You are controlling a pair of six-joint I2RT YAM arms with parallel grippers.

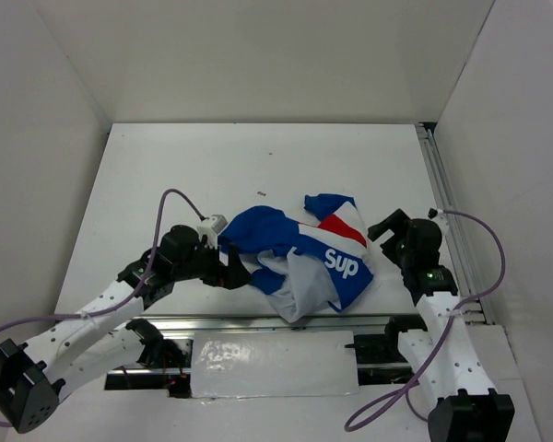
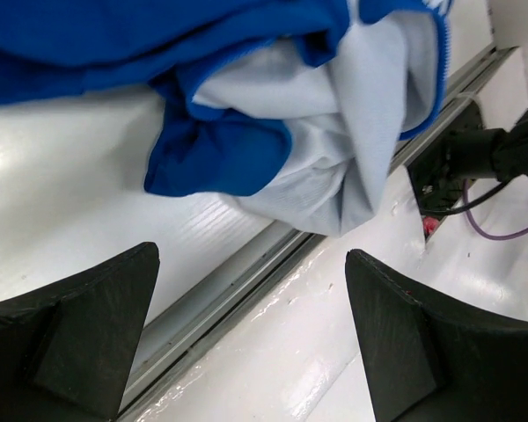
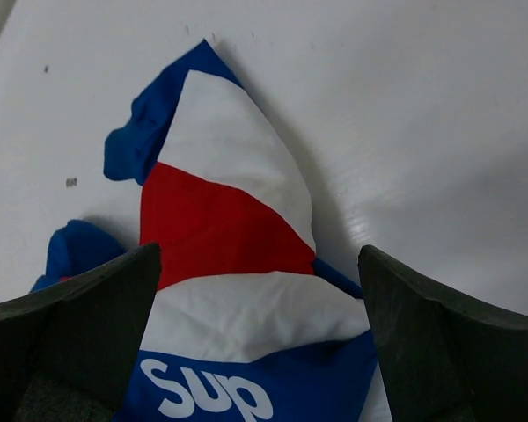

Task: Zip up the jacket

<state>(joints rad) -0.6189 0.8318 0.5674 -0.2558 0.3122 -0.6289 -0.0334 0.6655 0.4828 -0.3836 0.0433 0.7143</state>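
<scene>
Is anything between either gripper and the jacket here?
Nothing visible. The crumpled royal-blue fabric jacket with red and white panels lies on the white table; the open left gripper sits at its left edge, the open right gripper at its right.

Two white arms, peppered with small holes, black joints: left arm (image 1: 83,324) at seven o'clock, right arm (image 1: 444,336) at five. Lilac cables (image 1: 170,192) looping off both, green light (image 1: 430,273) on the right, matte black wedge fingers (image 2: 79,343)
</scene>
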